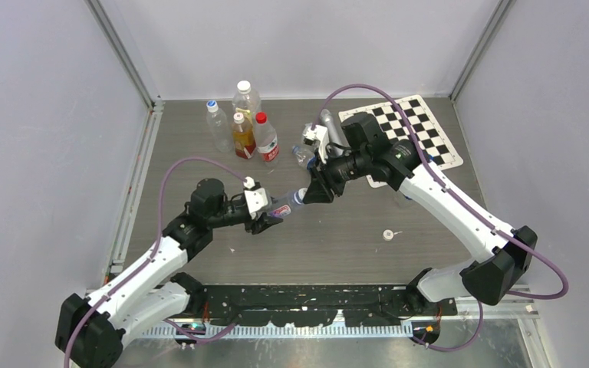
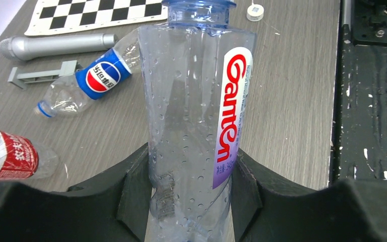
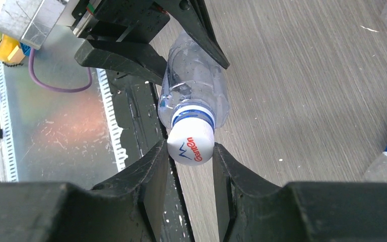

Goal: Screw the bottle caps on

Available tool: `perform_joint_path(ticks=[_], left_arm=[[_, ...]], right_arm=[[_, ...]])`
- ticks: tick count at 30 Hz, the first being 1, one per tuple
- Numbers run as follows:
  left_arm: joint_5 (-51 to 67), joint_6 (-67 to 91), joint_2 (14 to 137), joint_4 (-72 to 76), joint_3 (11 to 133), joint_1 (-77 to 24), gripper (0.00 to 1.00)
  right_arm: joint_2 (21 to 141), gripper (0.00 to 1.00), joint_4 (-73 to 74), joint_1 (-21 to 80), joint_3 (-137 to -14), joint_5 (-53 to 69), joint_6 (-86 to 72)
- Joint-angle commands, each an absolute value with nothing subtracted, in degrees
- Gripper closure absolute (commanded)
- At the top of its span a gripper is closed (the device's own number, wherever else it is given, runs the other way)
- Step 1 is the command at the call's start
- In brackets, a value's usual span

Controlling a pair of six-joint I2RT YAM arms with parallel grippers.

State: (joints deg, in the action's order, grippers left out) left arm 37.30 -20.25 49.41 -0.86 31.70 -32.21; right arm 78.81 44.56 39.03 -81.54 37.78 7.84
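A clear Ganten bottle (image 1: pixel 282 207) with a red-lettered label is held tilted above the table between the two arms. My left gripper (image 1: pixel 267 220) is shut on its body (image 2: pixel 191 126). My right gripper (image 1: pixel 314 192) is shut on the white cap (image 3: pixel 191 143), which sits on the bottle's blue-ringed neck; both fingers touch the cap's sides. A Pepsi-labelled bottle (image 2: pixel 88 83) lies uncapped on the table (image 1: pixel 304 156). A small white disc with a cord lies on the table to the right and also shows in the left wrist view (image 2: pixel 254 11).
Four bottles stand at the back: a clear one with a blue cap (image 1: pixel 218 126), a taller white-capped one (image 1: pixel 246 100), the amber-liquid bottle (image 1: pixel 242 136) and the red-capped bottle (image 1: pixel 266 142). A checkerboard (image 1: pixel 410 134), a grey cylinder (image 2: pixel 55 45) and a grey bracket (image 2: pixel 40 75) lie back right.
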Motion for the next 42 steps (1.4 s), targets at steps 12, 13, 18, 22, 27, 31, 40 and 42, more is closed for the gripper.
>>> perform_joint_path(ticks=[12, 13, 18, 22, 27, 31, 40, 42], left_arm=[[45.9, -16.5, 52.4, 9.0, 36.4, -32.1, 1.00], [45.9, -16.7, 52.6, 8.9, 36.6, -32.1, 1.00], [45.8, -17.0, 53.4, 8.9, 37.3, -32.4, 1.00], [44.6, -17.5, 53.8, 8.9, 37.6, -32.7, 1.00], [43.4, -17.6, 54.1, 11.4, 36.6, -33.2, 1.00], [42.7, -18.2, 54.6, 12.9, 35.8, -33.5, 1.00], [41.3, -17.7, 56.4, 15.9, 33.8, -33.7, 1.00], [40.7, -15.7, 56.7, 18.5, 32.9, -33.7, 1.00]], right_arm=[[80.5, 0.62, 50.3, 37.8, -85.2, 41.0, 13.7], [80.5, 0.62, 49.6, 37.8, -85.2, 40.9, 13.4], [80.7, 0.58, 47.7, 37.8, -85.3, 40.6, 11.3], [81.1, 0.52, 47.3, 37.8, -85.7, 40.4, 10.1], [81.5, 0.49, 46.3, 37.8, -85.8, 40.6, 7.8], [81.7, 0.50, 45.7, 37.6, -86.3, 40.7, 5.5], [81.3, 0.37, 47.5, 36.8, -88.0, 38.4, 4.5], [81.2, 0.33, 47.8, 36.6, -87.9, 38.2, 4.2]])
